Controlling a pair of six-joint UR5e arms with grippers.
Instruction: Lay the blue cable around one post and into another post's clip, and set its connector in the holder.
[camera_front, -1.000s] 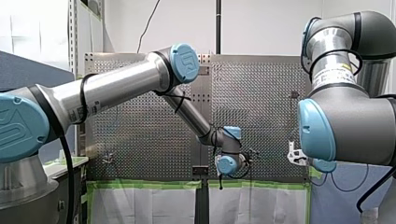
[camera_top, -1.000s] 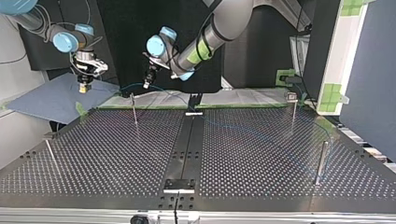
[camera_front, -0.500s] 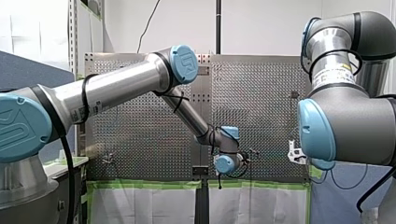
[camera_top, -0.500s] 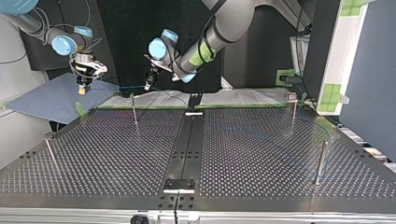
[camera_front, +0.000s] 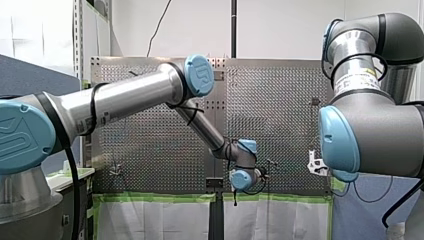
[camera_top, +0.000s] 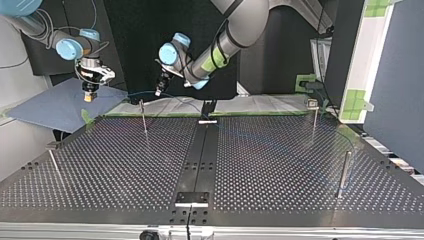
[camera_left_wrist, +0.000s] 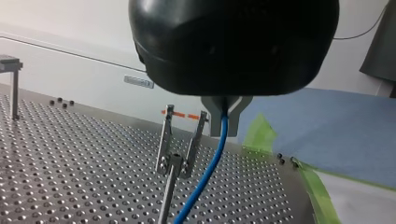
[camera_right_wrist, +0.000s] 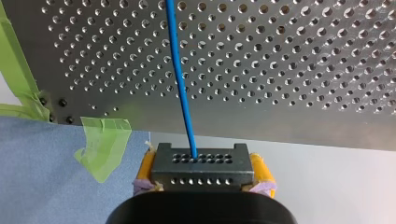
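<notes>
The left gripper (camera_left_wrist: 225, 130) pinches the blue cable (camera_left_wrist: 205, 175) between its metal fingers (camera_left_wrist: 215, 122). From there the cable slants down towards the perforated table (camera_left_wrist: 70, 154), passing just beside the forked clip post (camera_left_wrist: 180, 140) and outside its clip. The right gripper (camera_right_wrist: 201, 164) clamps the dark connector (camera_right_wrist: 201, 173) between yellow pads (camera_right_wrist: 145, 164), and the cable leaves the connector's face straight ahead, lengthwise over the table.

Left hand (camera_left_wrist: 225, 125) pinched on blue cable (camera_left_wrist: 204, 181); right hand (camera_right_wrist: 203, 163) clamping connector (camera_right_wrist: 219, 175); both point down.
</notes>
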